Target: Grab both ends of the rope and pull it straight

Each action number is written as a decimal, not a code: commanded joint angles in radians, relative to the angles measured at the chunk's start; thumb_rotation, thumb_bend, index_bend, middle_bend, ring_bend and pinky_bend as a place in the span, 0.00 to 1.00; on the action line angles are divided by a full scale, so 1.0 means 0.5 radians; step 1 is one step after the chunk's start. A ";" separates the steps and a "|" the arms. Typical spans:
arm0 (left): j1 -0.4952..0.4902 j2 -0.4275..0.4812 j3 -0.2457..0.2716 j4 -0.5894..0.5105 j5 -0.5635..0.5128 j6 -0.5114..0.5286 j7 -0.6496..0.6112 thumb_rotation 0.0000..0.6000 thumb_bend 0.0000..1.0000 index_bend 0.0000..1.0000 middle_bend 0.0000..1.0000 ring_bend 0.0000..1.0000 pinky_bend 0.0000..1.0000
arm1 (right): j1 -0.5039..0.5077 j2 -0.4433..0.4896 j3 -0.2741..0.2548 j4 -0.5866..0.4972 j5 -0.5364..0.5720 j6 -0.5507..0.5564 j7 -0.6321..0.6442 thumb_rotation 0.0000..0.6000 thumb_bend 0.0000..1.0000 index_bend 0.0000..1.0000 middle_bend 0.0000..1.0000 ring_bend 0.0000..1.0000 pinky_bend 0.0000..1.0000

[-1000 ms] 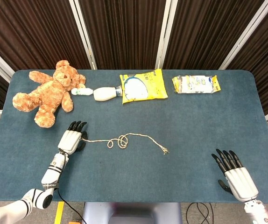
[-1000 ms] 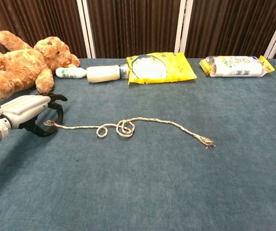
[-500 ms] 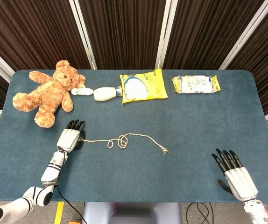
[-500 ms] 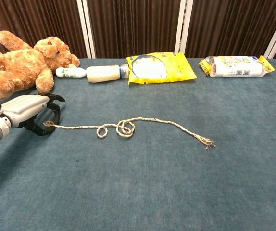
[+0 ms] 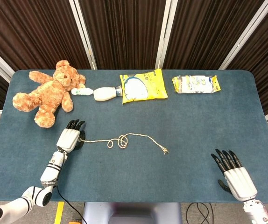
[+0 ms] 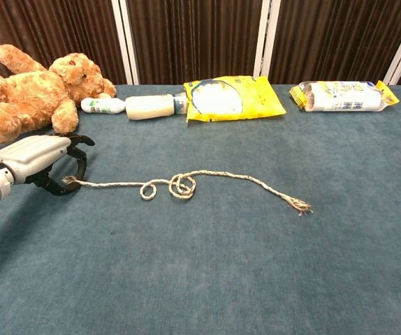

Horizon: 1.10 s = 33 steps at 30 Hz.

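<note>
Currently: thin beige twisted rope (image 5: 124, 138), looped, mid-frame on blue table (image 5: 190, 121). Left hand (image 6: 43, 162) fingers curled round its left end, pinch unconfirmed. Right hand (image 5: 236, 177) lower right, fingers spread, holding nothing; next: reach frayed end.

left hand (image 6: 36, 157) fingers curled (palm down), right hand (image 5: 234, 176) flat

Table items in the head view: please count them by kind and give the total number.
Rope: 1
Teddy bear: 1
Bottles: 2
Yellow packets: 2
Total: 6
</note>
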 commanded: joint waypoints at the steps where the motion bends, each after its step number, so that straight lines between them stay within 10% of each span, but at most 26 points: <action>1: 0.023 0.057 0.028 -0.079 0.041 0.057 0.001 1.00 0.43 0.62 0.10 0.00 0.09 | 0.011 -0.016 0.000 0.008 -0.007 -0.014 -0.005 1.00 0.34 0.00 0.00 0.00 0.00; 15: 0.121 0.253 0.114 -0.371 0.133 0.222 0.043 1.00 0.43 0.62 0.10 0.00 0.09 | 0.195 -0.223 0.151 -0.128 0.019 -0.178 -0.156 1.00 0.34 0.38 0.00 0.00 0.00; 22: 0.163 0.393 0.112 -0.482 0.119 0.257 0.026 1.00 0.43 0.63 0.10 0.00 0.09 | 0.466 -0.592 0.440 -0.264 0.479 -0.628 -0.736 1.00 0.34 0.46 0.00 0.00 0.00; 33: 0.157 0.467 0.094 -0.513 0.104 0.235 -0.003 1.00 0.43 0.63 0.10 0.00 0.09 | 0.689 -0.945 0.642 -0.252 1.030 -0.745 -1.299 1.00 0.36 0.52 0.00 0.00 0.00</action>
